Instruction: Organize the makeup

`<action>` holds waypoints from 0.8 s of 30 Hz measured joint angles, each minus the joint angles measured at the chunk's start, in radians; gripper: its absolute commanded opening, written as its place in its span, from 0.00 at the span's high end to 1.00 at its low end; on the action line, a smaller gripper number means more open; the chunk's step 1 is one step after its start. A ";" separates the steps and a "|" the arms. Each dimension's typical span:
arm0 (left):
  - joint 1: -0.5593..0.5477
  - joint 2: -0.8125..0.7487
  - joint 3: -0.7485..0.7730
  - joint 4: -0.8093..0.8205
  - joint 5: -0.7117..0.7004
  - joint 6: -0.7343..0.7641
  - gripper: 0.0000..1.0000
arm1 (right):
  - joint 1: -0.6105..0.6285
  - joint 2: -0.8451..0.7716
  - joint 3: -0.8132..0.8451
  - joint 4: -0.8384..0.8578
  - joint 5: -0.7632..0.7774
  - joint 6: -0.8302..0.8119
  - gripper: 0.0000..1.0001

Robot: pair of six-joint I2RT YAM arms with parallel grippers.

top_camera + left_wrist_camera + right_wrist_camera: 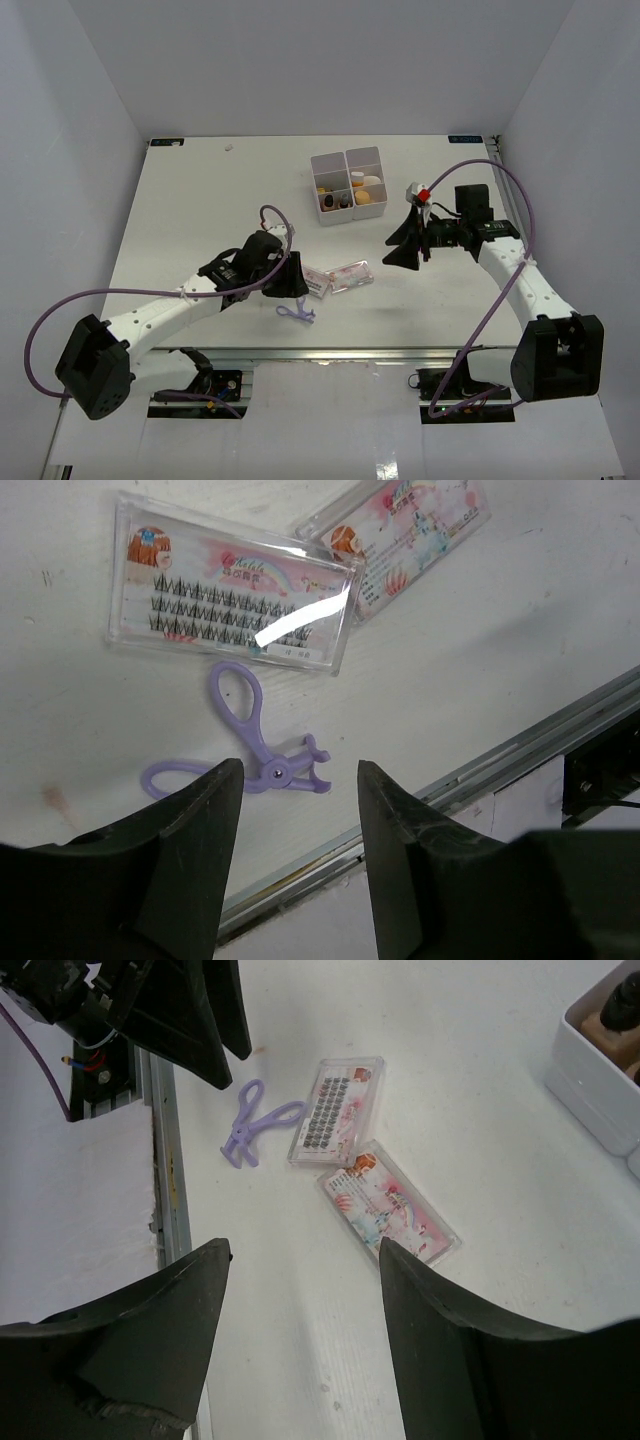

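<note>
Two flat clear packets with pink-red print lie side by side near the table's front: one with lashes, one with only printed card showing. The thin purple tool lies just in front of them. My left gripper is open and empty, hovering right over the purple tool. My right gripper is open and empty, above the table to the right of the packets. Tan-orange sponges, a white oval piece and other small items sit in the white box.
The white four-compartment box stands at the back middle of the table. The table's metal front edge runs close to the purple tool. My left gripper's fingers show in the right wrist view.
</note>
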 measured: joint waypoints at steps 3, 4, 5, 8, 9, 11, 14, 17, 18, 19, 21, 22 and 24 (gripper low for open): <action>-0.022 0.047 0.013 -0.026 -0.029 -0.049 0.51 | -0.038 -0.037 -0.023 0.011 -0.022 0.010 0.32; -0.027 0.068 0.017 -0.032 -0.040 -0.061 0.55 | -0.047 -0.053 -0.030 0.020 -0.028 0.013 0.32; -0.031 0.091 0.021 -0.038 -0.053 -0.071 0.57 | -0.053 -0.072 -0.040 0.031 -0.032 0.015 0.32; -0.041 0.151 0.029 -0.055 -0.088 -0.091 0.59 | -0.064 -0.121 -0.070 0.051 -0.045 0.026 0.32; -0.044 0.168 0.031 -0.063 -0.100 -0.094 0.59 | -0.066 -0.132 -0.076 0.057 -0.048 0.029 0.32; -0.046 0.200 0.039 -0.080 -0.124 -0.098 0.59 | -0.067 -0.146 -0.081 0.063 -0.051 0.036 0.32; -0.048 0.235 0.059 -0.099 -0.160 -0.098 0.60 | -0.067 -0.156 -0.081 0.074 -0.052 0.044 0.32; -0.048 0.266 0.087 -0.109 -0.190 -0.097 0.60 | -0.069 -0.161 -0.081 0.084 -0.051 0.046 0.32; -0.048 0.277 0.097 -0.111 -0.197 -0.097 0.60 | -0.070 -0.163 -0.081 0.085 -0.051 0.046 0.32; -0.049 0.288 0.107 -0.113 -0.203 -0.096 0.60 | -0.070 -0.164 -0.081 0.085 -0.051 0.046 0.32; -0.049 0.307 0.124 -0.112 -0.212 -0.095 0.60 | -0.072 -0.168 -0.081 0.085 -0.051 0.047 0.32; -0.049 0.316 0.131 -0.112 -0.214 -0.094 0.60 | -0.072 -0.170 -0.081 0.085 -0.051 0.047 0.32; -0.049 0.331 0.143 -0.111 -0.219 -0.092 0.60 | -0.074 -0.173 -0.081 0.086 -0.051 0.047 0.32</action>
